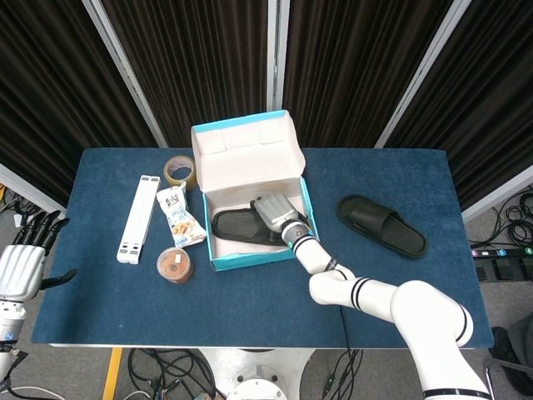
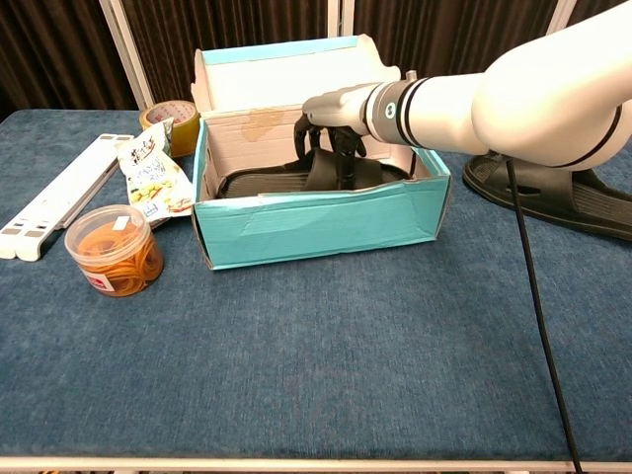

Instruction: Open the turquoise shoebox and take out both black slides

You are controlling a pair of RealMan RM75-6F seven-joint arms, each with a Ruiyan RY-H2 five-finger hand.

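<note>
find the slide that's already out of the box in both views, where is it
Head view: the loose black slide lies on the blue table right of the turquoise shoebox.
Chest view: it sits at the right edge, partly behind the right arm.
Shared landmark: the shoebox, to its left in both.

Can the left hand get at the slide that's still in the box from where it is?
Probably not as things stand. The left hand hangs off the table's left edge, far from the box, and the right hand already reaches in over the slide, taking up the open top.
</note>
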